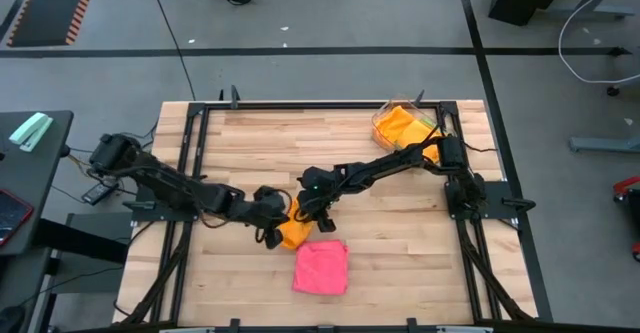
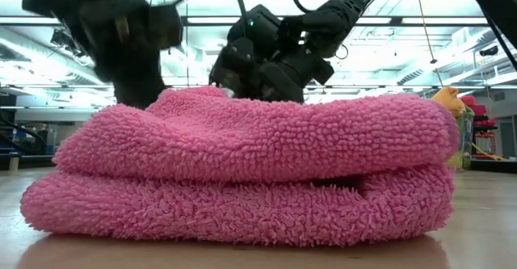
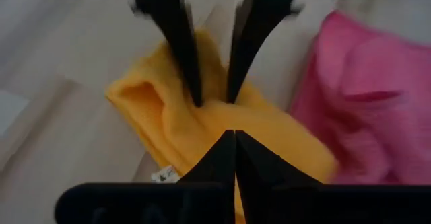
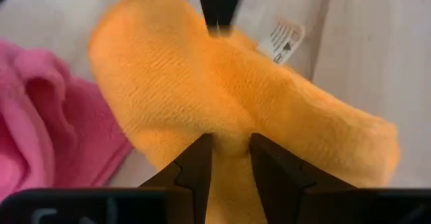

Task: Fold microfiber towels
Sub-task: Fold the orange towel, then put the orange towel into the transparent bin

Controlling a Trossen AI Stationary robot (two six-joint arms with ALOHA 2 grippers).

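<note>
Orange towel (image 1: 292, 233) bunched, long axis unclear, pinched by left fingers (image 3: 229, 150) and right fingers (image 4: 229, 150).

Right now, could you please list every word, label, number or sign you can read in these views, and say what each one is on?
No text can be read in any view.
Care tag sewn to the orange towel: dark print, too blurred to read.
The same tag in the left wrist view: too small to read.
Pink towel: no label showing.
Clear tray of towels: no readable marking.
</note>
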